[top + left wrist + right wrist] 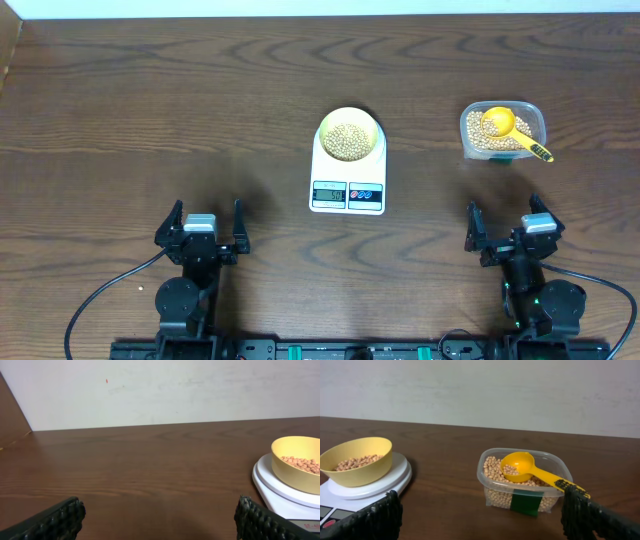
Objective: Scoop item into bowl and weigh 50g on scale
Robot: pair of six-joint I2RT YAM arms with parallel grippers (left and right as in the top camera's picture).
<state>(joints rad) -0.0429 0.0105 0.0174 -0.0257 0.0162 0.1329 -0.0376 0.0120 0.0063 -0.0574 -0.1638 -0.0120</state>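
scale (347,176) digits too blurred, no legible text

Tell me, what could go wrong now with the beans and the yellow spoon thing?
1. The yellow plastic scoop lies in the clear plastic container with its handle poking over the rim; a clumsy grab by the open right gripper could tip it and scatter the small tan beans.
2. The pale yellow-green round bowl already holds beans on the white flat scale; another scoop may overshoot, and the display is too small to read.
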